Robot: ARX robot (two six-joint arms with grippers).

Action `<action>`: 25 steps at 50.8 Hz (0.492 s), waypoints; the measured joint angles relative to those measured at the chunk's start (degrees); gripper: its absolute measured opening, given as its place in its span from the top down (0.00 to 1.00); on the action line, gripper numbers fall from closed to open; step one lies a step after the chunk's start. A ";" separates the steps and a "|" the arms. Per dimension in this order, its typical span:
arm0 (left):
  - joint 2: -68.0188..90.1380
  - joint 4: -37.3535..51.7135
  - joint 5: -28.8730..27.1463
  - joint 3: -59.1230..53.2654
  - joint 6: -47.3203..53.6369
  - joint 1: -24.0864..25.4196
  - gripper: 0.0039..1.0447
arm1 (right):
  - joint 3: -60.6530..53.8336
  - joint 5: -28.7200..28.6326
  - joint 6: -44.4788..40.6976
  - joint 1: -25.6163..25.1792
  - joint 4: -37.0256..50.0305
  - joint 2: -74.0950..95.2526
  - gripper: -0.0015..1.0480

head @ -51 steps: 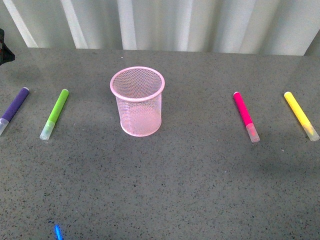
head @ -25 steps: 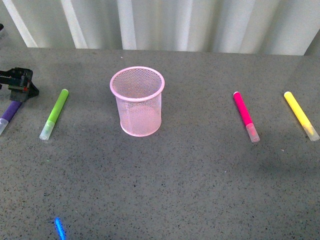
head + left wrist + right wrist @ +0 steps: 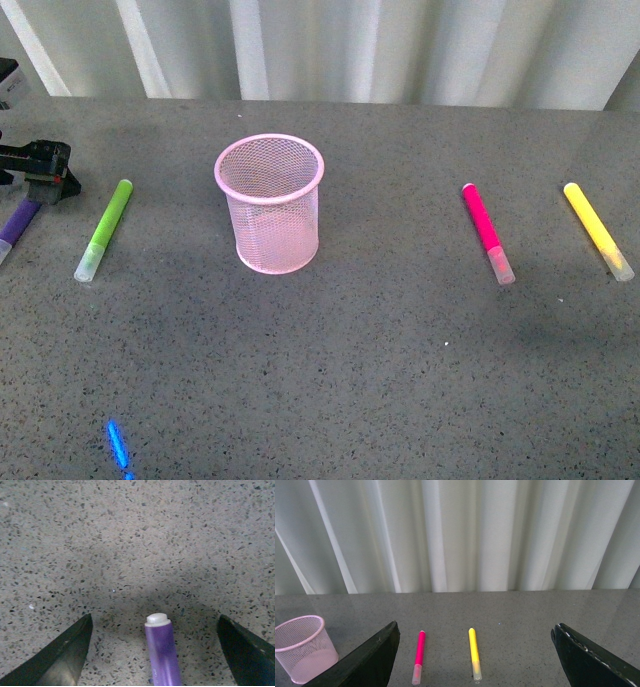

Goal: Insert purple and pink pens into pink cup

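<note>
Loosely astride purple pen (image 3: 162, 656): L fingers (image 3: 60, 656)

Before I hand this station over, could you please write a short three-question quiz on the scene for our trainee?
1. Fill in: the pink pen lies between the pink cup and the ____ marker.
2. True or false: the pink cup already holds a pen.
3. What lies between the open fingers of the left gripper? A purple pen; B pink pen; C lime-green marker.
Key: 1 yellow marker; 2 false; 3 A.
</note>
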 joint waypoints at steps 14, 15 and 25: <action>0.07 -1.68 0.20 0.52 -2.69 0.33 0.58 | 0.00 0.00 0.00 0.00 0.00 0.00 0.07; 0.07 -1.68 0.11 0.55 -2.93 0.37 0.62 | 0.00 0.00 0.00 0.00 0.00 0.00 0.07; -0.57 -1.68 0.00 0.24 -4.66 0.83 0.86 | 0.00 0.00 0.00 0.00 0.00 0.00 0.07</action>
